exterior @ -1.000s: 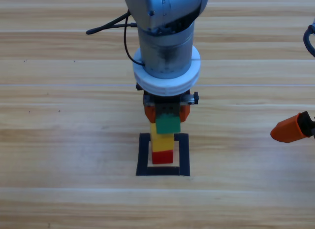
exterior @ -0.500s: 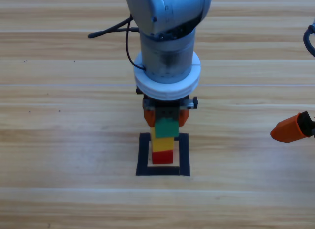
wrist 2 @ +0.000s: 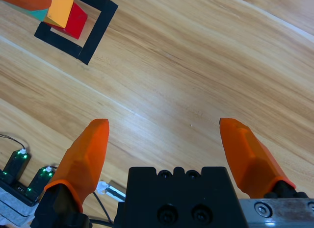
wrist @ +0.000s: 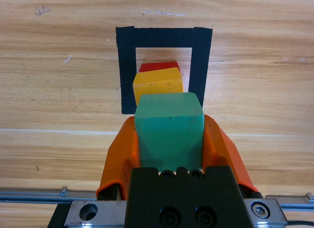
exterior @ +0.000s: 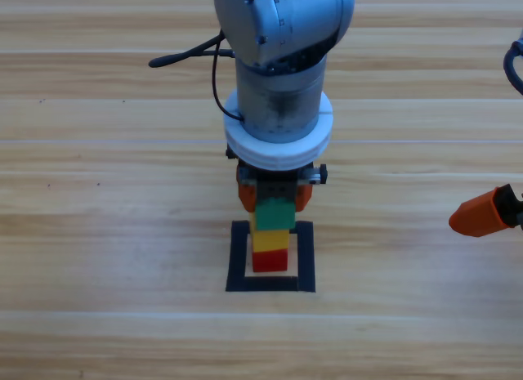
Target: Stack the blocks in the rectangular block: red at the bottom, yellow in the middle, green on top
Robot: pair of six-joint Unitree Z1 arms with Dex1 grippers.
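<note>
While my left gripper (wrist: 169,139) keeps its fingers (wrist: 122,152) clamped on either side of the green cube (wrist: 169,130), that cube sits at the top of the stack, over the yellow cube (wrist: 158,85), which rests on the red cube (wrist: 159,66). The stack stands inside the black tape square (wrist: 126,71) on the worktop (wrist: 59,90).

From my left wrist I see the green cube's near face filling the gap between the two orange fingers, with only a strip of yellow and a sliver of red beyond it; whether green is pressed fully down on yellow I cannot tell from there. From above, the three colours show in a column, green (exterior: 274,214), yellow (exterior: 270,240), red (exterior: 270,260), with the red one towards the lower side of the tape square (exterior: 237,257). My own left arm comes down over the stack and hides most of my left gripper (exterior: 275,194), so only bits of orange show beside the green cube.

My right gripper (exterior: 482,213) waits at the right edge of the worktop (exterior: 98,233), well apart from the stack. Its wrist view shows its fingers (wrist 2: 86,152) spread wide over bare wood, with the tape square (wrist 2: 95,34) and the red cube (wrist 2: 76,21) far off in one corner.
</note>
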